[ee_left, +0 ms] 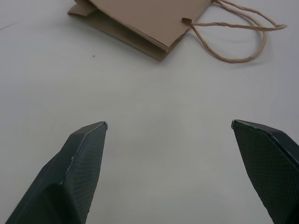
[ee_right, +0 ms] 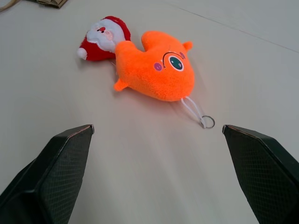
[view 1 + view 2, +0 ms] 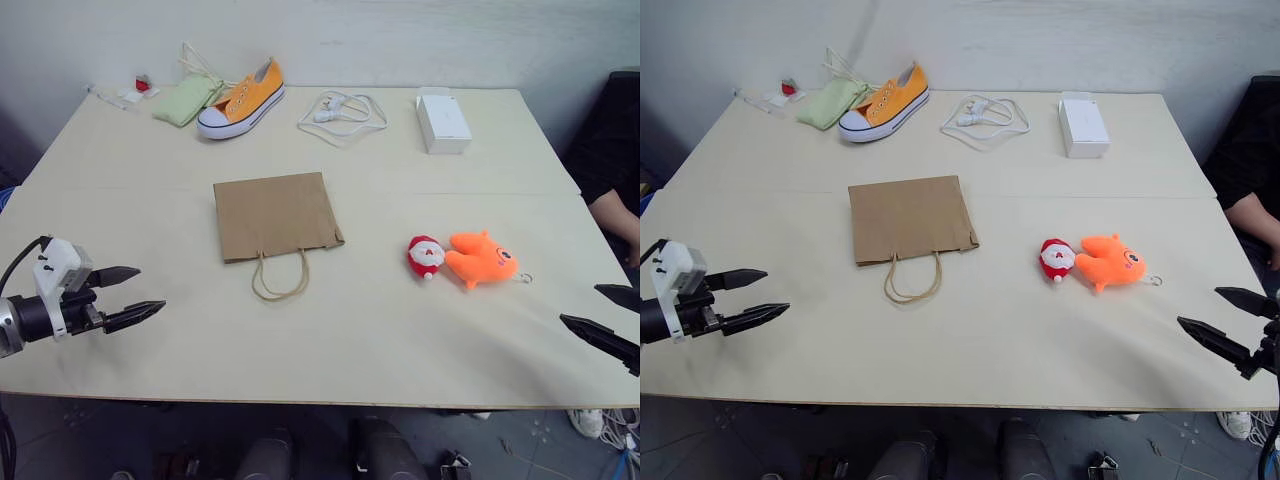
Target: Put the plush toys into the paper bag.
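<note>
A: Orange plush, the orange toy (image 2: 156, 70), lies flat on the table (image 3: 400, 340) ahead of the right gripper (image 3: 1225, 322), well apart from it, its keyring (image 2: 208, 122) on the side nearest that gripper. The red-and-white toy (image 2: 103, 37) touches its far side, further from the gripper.

B: And the right gripper's fingers?

A: Spread wide, holding nothing, well above the right part of the table.

B: The paper bag (image 3: 275, 215)?

A: Flat on the table, ahead of the left gripper (image 3: 128, 295) and apart from it, its cord handles (image 1: 238, 37) pointing toward the near edge. The left gripper's fingers stand wide apart too, empty.

B: Beyond that?

A: Far past both grippers, along the back edge: an orange sneaker (image 3: 242, 98), a green pouch (image 3: 185, 100) beside it, a white cable (image 3: 342, 115) and a white box (image 3: 443, 122).
</note>
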